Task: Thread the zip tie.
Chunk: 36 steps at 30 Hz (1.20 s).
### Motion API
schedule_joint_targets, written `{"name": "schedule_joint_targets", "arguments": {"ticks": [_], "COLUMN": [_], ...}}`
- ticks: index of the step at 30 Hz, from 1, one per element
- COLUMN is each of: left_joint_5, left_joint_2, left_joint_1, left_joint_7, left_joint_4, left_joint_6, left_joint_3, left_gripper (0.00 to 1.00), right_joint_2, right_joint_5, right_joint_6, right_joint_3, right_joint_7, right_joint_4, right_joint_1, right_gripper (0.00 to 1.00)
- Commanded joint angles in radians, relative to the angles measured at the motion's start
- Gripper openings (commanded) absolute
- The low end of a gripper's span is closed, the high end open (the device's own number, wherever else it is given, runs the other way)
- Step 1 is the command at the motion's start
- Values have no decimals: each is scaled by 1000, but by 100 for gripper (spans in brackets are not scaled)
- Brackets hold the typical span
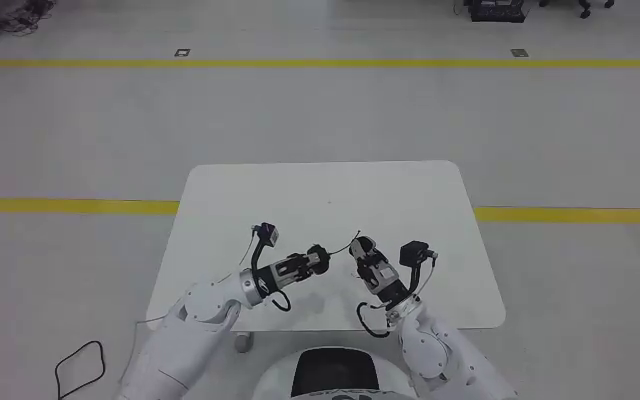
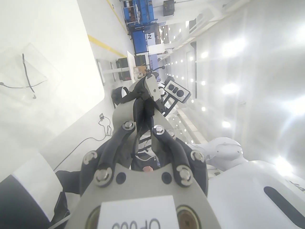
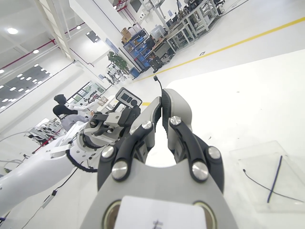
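The right gripper [image 3: 162,96] has its jaws clenched on a black zip tie [image 3: 159,85], held above the white tabletop [image 1: 330,190]. The tie sticks out past the fingertips, its long axis roughly in line with the fingers and slightly curved. Its square head is at the free end, pointing away from the robot. The left gripper [image 2: 143,98] is just beside it, tip toward tip. Its jaws look drawn together, and whether they pinch anything cannot be told. Two spare ties [image 3: 275,179] lie crossed on a clear sheet [image 3: 262,148].
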Motion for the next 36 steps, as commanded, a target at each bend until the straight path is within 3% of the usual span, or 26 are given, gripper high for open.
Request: {"name": "schedule_joint_targets", "arguments": {"ticks": [1,12,36], "left_joint_5": [12,56,72], "left_joint_2": [1,4,6], "left_joint_1": [0,11,2], "left_joint_7": [3,17,36], "left_joint_4": [-4,-31,-14], "left_joint_6": [0,0,0], "left_joint_3": [1,-2,9], "left_gripper": [0,0,0], "right_joint_2": [-1,-5,-8], "right_joint_5": [1,-1,-29], "right_joint_6": [1,15,-7], "right_joint_3": [-1,0,15], "right_joint_7": [4,28,30], "right_joint_4": [2,2,-9], "right_joint_1": [1,3,-8], "right_gripper": [0,0,0]}}
